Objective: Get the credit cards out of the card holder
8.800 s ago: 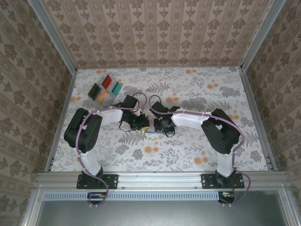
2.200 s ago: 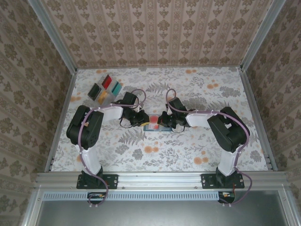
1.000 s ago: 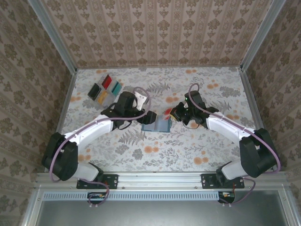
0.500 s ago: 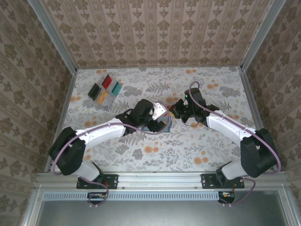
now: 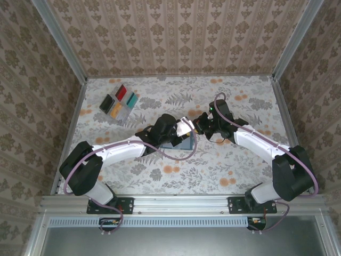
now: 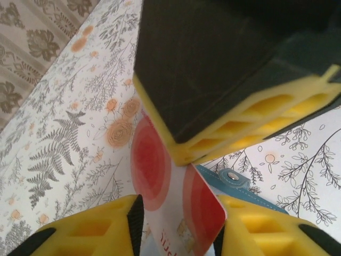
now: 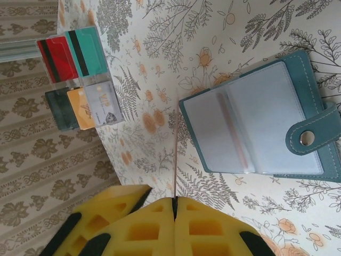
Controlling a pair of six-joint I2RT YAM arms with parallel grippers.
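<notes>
Floral-print table within wallpapered walls. Right gripper is fully closed, pinching a card by one edge and holding it off the table. Left gripper has its jaws part-way apart, one on each side of this card; whether the pads press it cannot be told. Holder lies open and flat on the table, near the two grippers. Five cards lie together at the far left corner, well apart from it. Likely faults:
- The card falls if the right gripper lets go before the left has a firm hold.
- The thin card bows or springs free if squeezed across its width.
- The crowded fingers collide.
</notes>
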